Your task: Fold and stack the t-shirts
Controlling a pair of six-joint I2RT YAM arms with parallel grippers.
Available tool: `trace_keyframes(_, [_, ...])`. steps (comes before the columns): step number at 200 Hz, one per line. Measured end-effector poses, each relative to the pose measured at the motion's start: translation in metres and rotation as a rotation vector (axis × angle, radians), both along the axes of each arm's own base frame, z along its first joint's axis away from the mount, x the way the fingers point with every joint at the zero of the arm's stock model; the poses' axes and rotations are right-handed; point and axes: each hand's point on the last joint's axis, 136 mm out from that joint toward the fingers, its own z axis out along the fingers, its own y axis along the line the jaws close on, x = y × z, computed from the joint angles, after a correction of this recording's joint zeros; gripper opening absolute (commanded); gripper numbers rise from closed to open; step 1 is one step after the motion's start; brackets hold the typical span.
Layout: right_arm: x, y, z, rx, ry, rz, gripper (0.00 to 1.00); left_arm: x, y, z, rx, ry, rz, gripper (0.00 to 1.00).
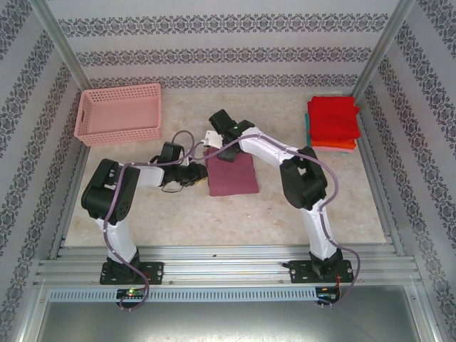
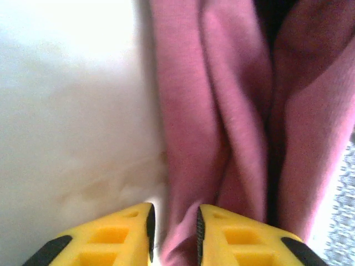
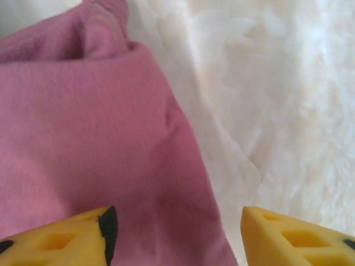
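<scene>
The maroon t-shirt (image 1: 235, 178) lies folded at the centre of the pale table (image 1: 285, 214). The left gripper (image 2: 175, 221), fingers nearly together, is opening at its left edge. The right gripper (image 3: 177, 213) gapes wide over its upper edge, holding nothing. The stack of red, orange and teal t-shirts (image 1: 333, 121) sits upper right, and the pink lattice basket (image 1: 117, 132) upper left.

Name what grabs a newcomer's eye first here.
The folded maroon shirt at table centre, with the left gripper opening at its left edge and the right gripper open over its far end. Next, the red-topped stack at far right and the pink basket at far left.
</scene>
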Motion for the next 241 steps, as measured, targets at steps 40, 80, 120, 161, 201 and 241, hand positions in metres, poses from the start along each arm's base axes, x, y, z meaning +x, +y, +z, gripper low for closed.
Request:
trace_keyframes(40, [0.008, -0.028, 0.074, 0.299, -0.168, -0.249, 0.76, -0.015, 0.034, 0.016, 0.131, -0.029, 0.108, 0.60])
trace_keyframes(80, [0.012, -0.059, 0.073, 0.655, -0.097, -0.560, 0.74, -0.005, 0.029, 0.060, 0.211, -0.143, 0.120, 0.77])
trace_keyframes(120, [0.010, -0.081, 0.002, 0.773, 0.120, -0.827, 0.59, 0.024, -0.031, 0.092, 0.216, -0.239, 0.008, 0.29])
trace_keyframes(161, [0.007, -0.072, -0.040, 0.782, 0.236, -0.910, 0.50, 0.061, -0.059, 0.068, 0.253, -0.229, -0.033, 0.17])
trace_keyframes(201, [0.015, -0.070, -0.048, 0.791, 0.250, -0.943, 0.47, 0.059, -0.040, 0.024, 0.317, -0.144, -0.013, 0.23])
trace_keyframes(241, [0.018, -0.066, -0.045, 0.812, 0.259, -0.948, 0.54, 0.052, -0.023, 0.005, 0.327, -0.100, 0.011, 0.34])
